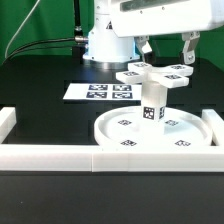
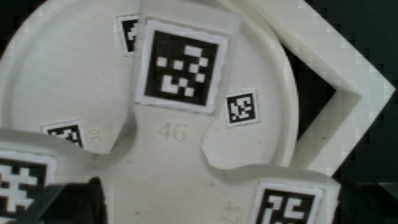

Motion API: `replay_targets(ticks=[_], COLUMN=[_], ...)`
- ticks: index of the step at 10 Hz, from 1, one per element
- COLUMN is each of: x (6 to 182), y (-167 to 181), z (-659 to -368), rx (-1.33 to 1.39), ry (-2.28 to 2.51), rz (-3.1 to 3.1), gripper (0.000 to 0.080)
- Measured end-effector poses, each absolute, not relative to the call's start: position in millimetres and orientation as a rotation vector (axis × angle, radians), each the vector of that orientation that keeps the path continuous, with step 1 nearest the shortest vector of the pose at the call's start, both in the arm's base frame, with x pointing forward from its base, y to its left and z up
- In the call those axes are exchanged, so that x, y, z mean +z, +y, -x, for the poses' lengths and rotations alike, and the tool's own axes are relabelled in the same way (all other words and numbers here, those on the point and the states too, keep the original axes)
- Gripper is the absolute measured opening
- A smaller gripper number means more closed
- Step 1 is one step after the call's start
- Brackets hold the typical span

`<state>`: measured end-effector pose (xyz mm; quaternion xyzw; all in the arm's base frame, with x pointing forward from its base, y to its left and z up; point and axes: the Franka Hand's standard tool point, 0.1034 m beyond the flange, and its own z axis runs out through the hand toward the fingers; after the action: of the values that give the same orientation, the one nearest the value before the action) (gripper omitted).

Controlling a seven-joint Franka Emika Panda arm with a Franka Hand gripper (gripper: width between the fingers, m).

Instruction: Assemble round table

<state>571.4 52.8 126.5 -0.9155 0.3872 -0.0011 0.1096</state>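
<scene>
The large rimmed round disc (image 1: 180, 140) lies flat at the front of the table. The short post (image 1: 152, 108) stands upright on its middle. The flat cross-shaped foot piece (image 1: 152, 76) sits on top of the post. My gripper (image 1: 166, 54) hangs just above and behind the foot piece, jaws apart and empty, with one finger (image 1: 146, 47) on each side. In the wrist view the foot piece (image 2: 178, 140) fills the picture with its tags, seen from close above. My fingers show at the bottom edge there.
The marker board (image 1: 98, 92) lies flat behind the disc, toward the exterior view's left. Long white border rails run along the front (image 1: 60, 155), the left (image 1: 6, 122) and the right (image 1: 214, 122). The robot's base (image 1: 108, 40) stands at the back.
</scene>
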Motion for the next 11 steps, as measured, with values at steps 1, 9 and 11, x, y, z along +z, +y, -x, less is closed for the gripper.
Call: replay_targets(ticks=[1, 9, 11], x=[125.6, 123.4, 122.5], y=[52, 59, 58], z=[-573, -585, -585], rx=[-0.028, -0.092, -0.104], ry=[0.932, -0.189, -0.4], rz=[2.785, 3.01, 2.997], gripper=[0.0649, 0.0649, 0.0649])
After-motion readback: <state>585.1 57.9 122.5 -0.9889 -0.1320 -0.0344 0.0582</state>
